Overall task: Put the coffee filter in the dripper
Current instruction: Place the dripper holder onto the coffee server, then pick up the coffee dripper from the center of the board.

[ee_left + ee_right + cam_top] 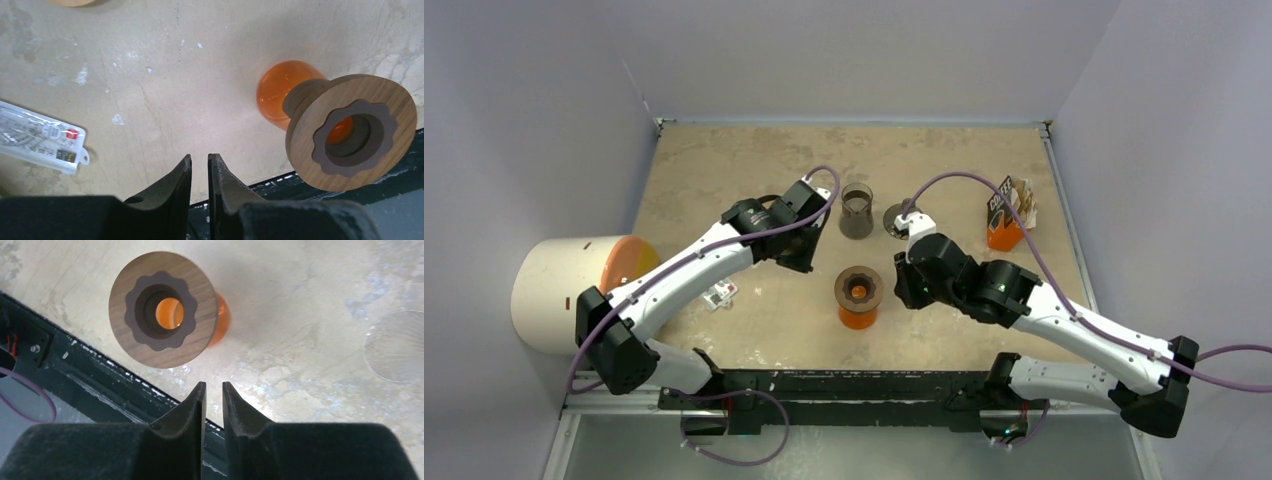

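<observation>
**Filter lies by the packet, both claws empty**

The coffee filter (1027, 203) seems to be the tan paper at the right side of the black-and-orange packet (1002, 215), far right on the desk (724, 160). It is too small to tell whether it sits in the packet or leans on it. The dripper (395, 345), taken to be the clear ribbed glass piece, stands just right of the smoky-grey glass cup (856, 210) and well apart from the filter. Its collar cannot be made out.

The left claw (200, 157) and right claw (214, 386) hover on either side of the wood-collared orange glass vessel (859, 295). Each has its jaws a thin slit apart with nothing between them.

The filter should be very light, limp and easily creased. A gentle pinch on one wall at the wavy rim looks the best hold, since squeezing the cone's body would flatten it. If several filters are nested, more than one may lift. The glass dripper is likely hard, slippery and prone to tipping, so the paper should be let go centred over its mouth.
</observation>
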Robot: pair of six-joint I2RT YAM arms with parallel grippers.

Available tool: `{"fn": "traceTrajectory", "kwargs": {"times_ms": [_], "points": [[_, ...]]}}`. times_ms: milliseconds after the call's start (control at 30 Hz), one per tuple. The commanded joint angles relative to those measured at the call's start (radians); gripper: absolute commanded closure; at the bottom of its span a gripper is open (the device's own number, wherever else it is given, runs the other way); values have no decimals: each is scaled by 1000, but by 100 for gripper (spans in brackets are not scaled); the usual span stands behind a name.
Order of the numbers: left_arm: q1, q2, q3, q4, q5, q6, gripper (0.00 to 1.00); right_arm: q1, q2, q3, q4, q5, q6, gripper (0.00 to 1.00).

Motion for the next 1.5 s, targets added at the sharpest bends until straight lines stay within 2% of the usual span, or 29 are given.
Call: {"fn": "traceTrajectory", "kwargs": {"times_ms": [0,133,333,400,467,600,867,1033,1267,1467], "points": [[5,-31,62,-21,-104,57,80,4,8,85,-68,133,-23,77],[11,-29,87,-43,-156,96,64,1,33,130,-86,199,-42,68],[25,-44,90,-41,-233,132,49,-25,101,213,-148,288,-68,55],[26,-58,77,-25,-246,134,36,-62,111,224,-159,297,-72,48],[26,-69,63,-9,-267,131,28,-128,111,224,-153,266,-82,46],[31,-94,22,41,-269,129,24,-233,108,212,-140,239,-94,33],[38,-122,-53,86,-246,134,16,-424,135,157,-123,195,-80,20],[39,-147,-83,103,-246,129,13,-535,152,90,-88,153,-61,7],[39,-161,-101,120,-243,131,10,-638,181,6,-28,124,-20,1],[39,-164,-104,121,-251,131,8,-692,211,-39,29,118,3,2]]}}
